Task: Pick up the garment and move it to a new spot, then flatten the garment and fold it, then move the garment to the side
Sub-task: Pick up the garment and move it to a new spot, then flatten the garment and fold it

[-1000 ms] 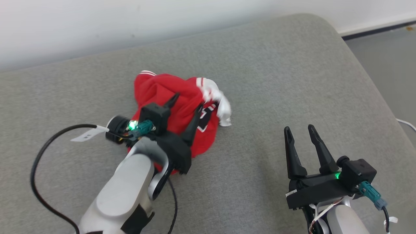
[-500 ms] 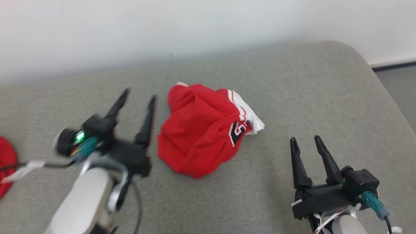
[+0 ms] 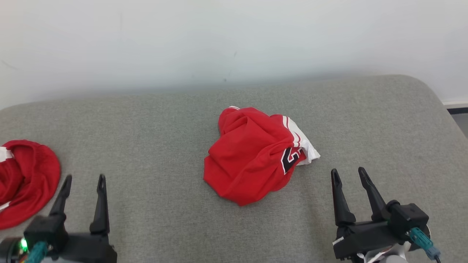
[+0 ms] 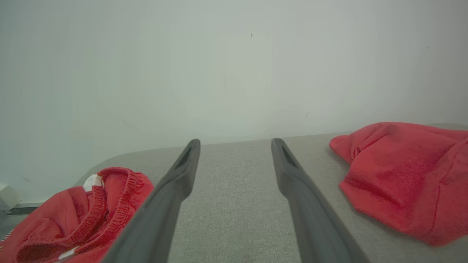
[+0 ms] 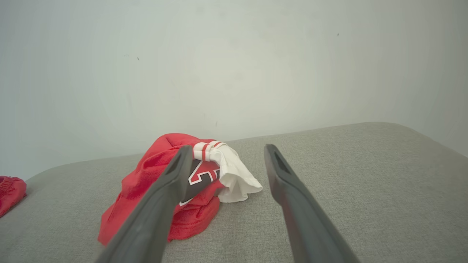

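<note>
The garment (image 3: pixel 252 157) is a crumpled red jersey with white trim and a black number patch, lying in a heap mid-cushion. My left gripper (image 3: pixel 84 180) stands open at the lower left, well to the left of the heap and touching nothing. My right gripper (image 3: pixel 347 173) is open at the lower right, just right of the white trim. In the left wrist view the garment (image 4: pixel 402 175) lies to the right of the open left gripper (image 4: pixel 236 144). The right wrist view has the garment (image 5: pixel 153 182) beyond the left finger of the open right gripper (image 5: pixel 227 149).
A second red piece of clothing (image 3: pixel 25 179) lies at the cushion's left edge, close to my left gripper, and also shows as the red piece (image 4: pixel 84 215) and the red piece (image 5: pixel 11 190). The grey cushion (image 3: pixel 146 146) ends at a white wall behind, with its rounded corner at the right.
My left gripper has drawn back from over the garment to the lower left, open throughout. The camera has shifted, bringing the second red piece into view. The right gripper stayed put.
</note>
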